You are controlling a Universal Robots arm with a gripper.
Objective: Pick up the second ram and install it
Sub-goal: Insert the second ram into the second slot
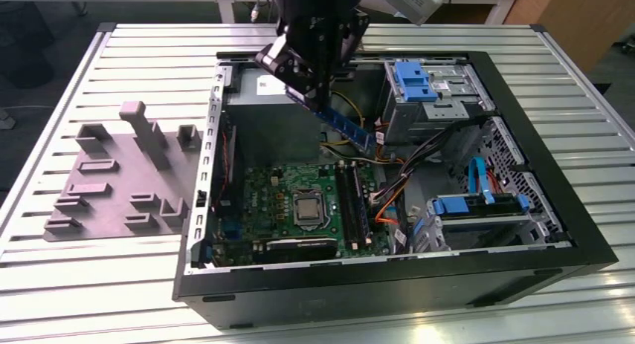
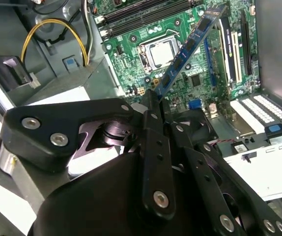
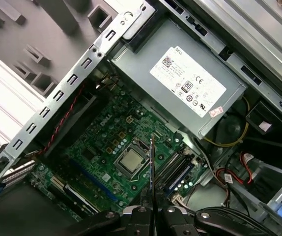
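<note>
The second ram (image 1: pixel 349 128) is a thin blue-green stick with black chips, hanging tilted above the open computer case (image 1: pixel 555 232). My gripper (image 1: pixel 309 97) is shut on its upper end. In the second wrist view the second ram (image 2: pixel 190 46) slants away from the gripper (image 2: pixel 155 104) over the green motherboard (image 2: pixel 131 34). The first wrist view shows the second ram (image 3: pixel 151 167) edge-on, clamped in the gripper (image 3: pixel 151 212), above the processor (image 3: pixel 131 162) and beside the black memory sockets (image 3: pixel 173 169). The memory sockets (image 1: pixel 352 199) lie below the stick, apart from it.
A grey moulded tray (image 1: pixel 119 180) with raised blocks lies on the slatted table at the exterior view's left. Inside the case are a grey power supply (image 3: pixel 190 83), blue drive brackets (image 1: pixel 412 80), and loose orange and yellow cables (image 1: pixel 392 203) beside the sockets.
</note>
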